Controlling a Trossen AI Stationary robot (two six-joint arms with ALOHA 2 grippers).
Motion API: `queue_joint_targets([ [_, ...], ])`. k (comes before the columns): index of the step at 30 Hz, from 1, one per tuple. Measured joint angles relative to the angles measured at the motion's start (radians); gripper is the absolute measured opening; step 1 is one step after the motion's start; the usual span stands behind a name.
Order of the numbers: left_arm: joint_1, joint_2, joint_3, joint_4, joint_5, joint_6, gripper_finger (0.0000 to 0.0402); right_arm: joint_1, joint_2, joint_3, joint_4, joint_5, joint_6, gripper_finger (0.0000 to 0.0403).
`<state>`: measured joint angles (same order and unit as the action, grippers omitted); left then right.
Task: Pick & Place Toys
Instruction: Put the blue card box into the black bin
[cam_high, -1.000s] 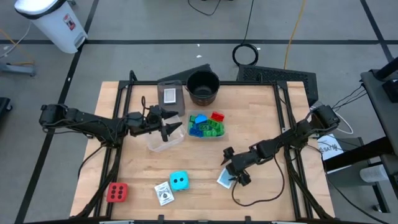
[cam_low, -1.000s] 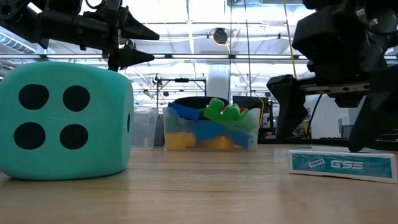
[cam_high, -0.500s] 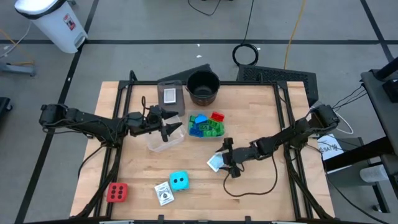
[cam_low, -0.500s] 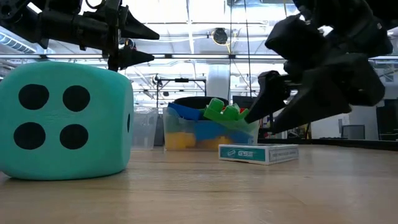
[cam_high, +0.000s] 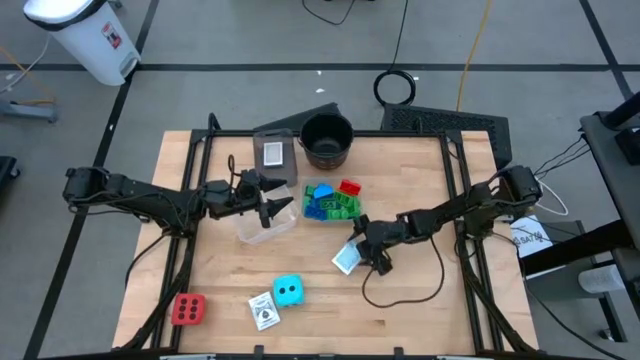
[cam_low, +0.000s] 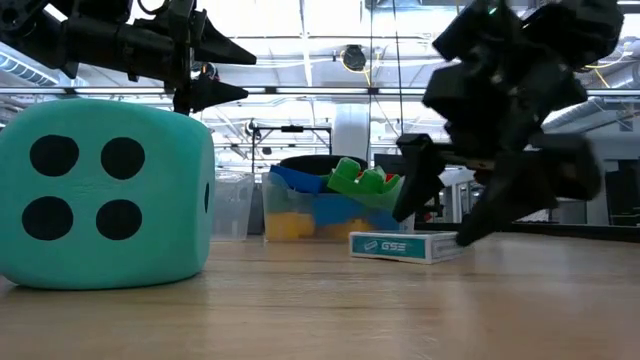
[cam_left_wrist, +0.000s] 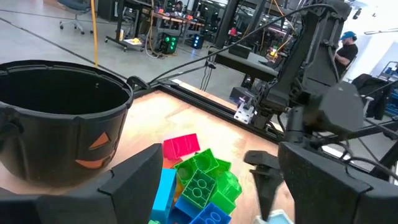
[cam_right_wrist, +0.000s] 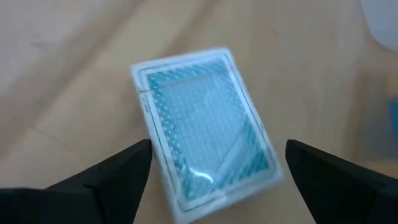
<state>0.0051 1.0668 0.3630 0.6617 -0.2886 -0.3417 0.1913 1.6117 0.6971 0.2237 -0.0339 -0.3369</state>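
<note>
Surface (cam_high: 420, 300): wood top, arms reach in from the sides, the right low, the left high.
Black round pot (cam_high: 326, 140) at the far edge, contents not visible.
Clear tub (cam_high: 333, 203) just in front of the pot holds the building blocks (cam_high: 330, 202): blue, green, one red.
Second clear tub (cam_high: 267, 222) sits under the left jaws; it looks empty.
Third clear tub (cam_high: 274, 152) beside the pot has a card in it.
Left gripper (cam_high: 276, 208): arm stretched across from the left edge, jaws spread, holding nothing.
Right gripper (cam_high: 362, 248): arm angled in from the right edge, jaws released and wide, straddling the teal card deck (cam_high: 346, 260), which lies flat on the surface near the block tub.
Cyan cube (cam_high: 289, 291), red cube (cam_high: 188, 310) and a small card (cam_high: 264, 311) lie along the near edge.
</note>
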Motion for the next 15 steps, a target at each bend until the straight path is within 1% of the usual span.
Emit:
queue_joint_targets([
  [2,0.000,0.000,0.000,0.000,0.000,0.006,0.0324,-0.025,0.000,0.000,-0.002,0.000,0.000,0.0354],
  [3,0.000,0.000,0.000,0.000,0.000,0.006,0.0324,-0.039,0.000,0.000,-0.002,-0.017,-0.001,0.0354],
  [6,0.000,0.000,0.000,0.000,0.000,0.007,0.0324,-0.076,0.022,0.001,-0.015,-0.130,0.000,0.0354],
  [9,0.000,0.000,0.000,-0.001,0.000,0.007,0.0324,-0.102,0.051,0.003,-0.027,-0.200,0.012,0.0350],
  [12,0.000,0.000,0.000,-0.002,0.000,0.007,0.0324,-0.099,0.069,0.005,-0.065,-0.204,0.036,0.0343],
  [15,0.000,0.000,0.000,-0.009,0.000,0.006,0.0324,-0.074,0.059,0.004,-0.105,-0.193,0.097,0.0334],
])
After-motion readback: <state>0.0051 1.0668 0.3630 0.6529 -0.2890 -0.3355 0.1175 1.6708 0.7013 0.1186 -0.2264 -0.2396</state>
